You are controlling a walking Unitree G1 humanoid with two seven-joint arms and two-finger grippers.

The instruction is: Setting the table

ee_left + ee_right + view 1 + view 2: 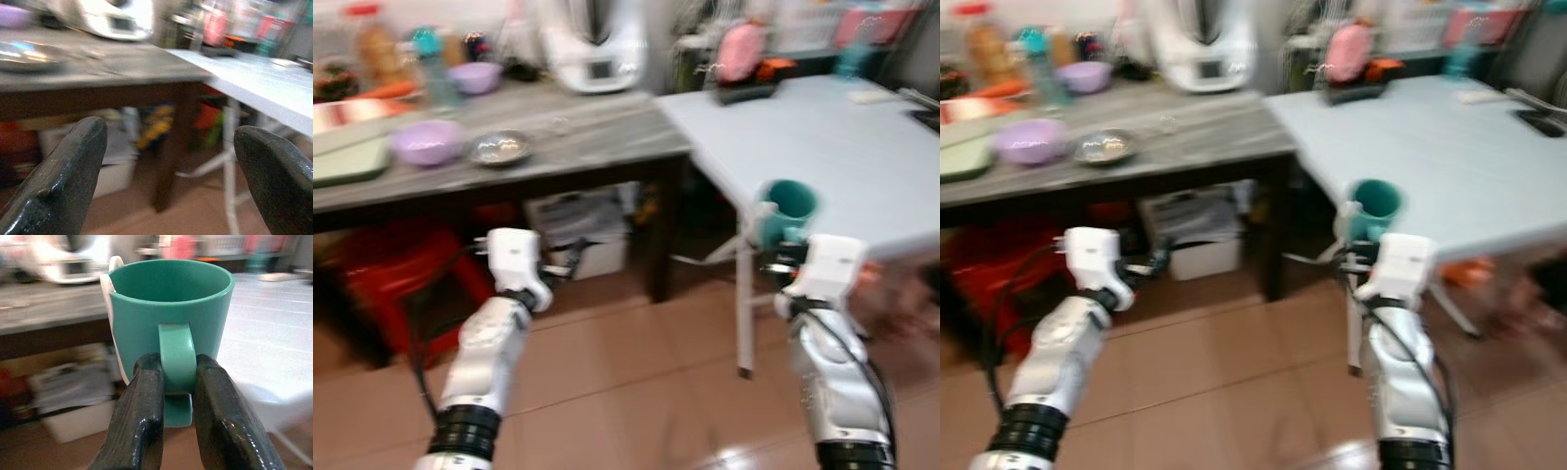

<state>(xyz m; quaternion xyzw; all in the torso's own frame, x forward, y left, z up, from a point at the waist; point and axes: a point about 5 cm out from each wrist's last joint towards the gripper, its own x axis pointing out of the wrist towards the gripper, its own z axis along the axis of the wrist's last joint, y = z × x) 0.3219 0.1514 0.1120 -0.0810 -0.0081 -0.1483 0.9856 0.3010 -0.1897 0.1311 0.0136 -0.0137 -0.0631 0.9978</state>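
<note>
A teal mug (789,208) is held upright in front of the near corner of the white table (832,147). My right gripper (175,396) is shut on the mug's handle (177,357), with both black fingers (142,421) pinching it. The mug (171,308) looks empty, and a white piece sticks up beside its rim. My left gripper (168,161) is open with nothing between its fingers, held low in front of the dark wooden table (558,137). Its arm (494,333) reaches forward on my left.
On the dark table stand a lilac bowl (426,140), a metal dish (499,147), a white kitchen appliance (592,44), bottles and a cutting board. Boxes and a red stool (391,274) sit under it. A pink item and tray (744,69) rest at the white table's far side. Brown tiled floor lies below.
</note>
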